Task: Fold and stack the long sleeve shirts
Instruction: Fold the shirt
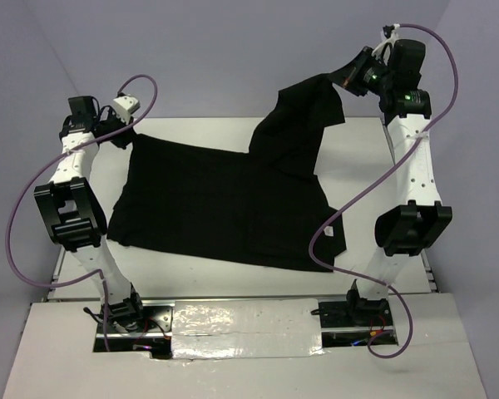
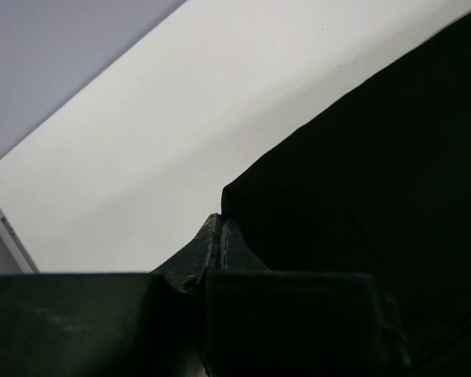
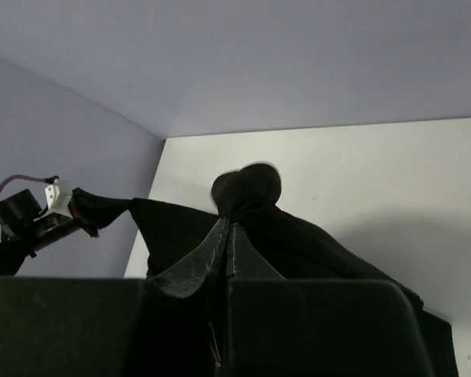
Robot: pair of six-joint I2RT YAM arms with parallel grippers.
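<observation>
left gripper (image 2: 220,236) jaws pinching shirt (image 1: 224,208) corner | right gripper (image 3: 226,236) jaws pinching raised shirt edge | black folds indistinct

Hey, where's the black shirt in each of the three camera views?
Top external: black shirt spread across the middle, one corner lifted upper right.
Left wrist: fills the right side, corner at the left pincer.
Right wrist: bottom centre, hanging from the right pincer.
Shared landmark: the white table.
</observation>
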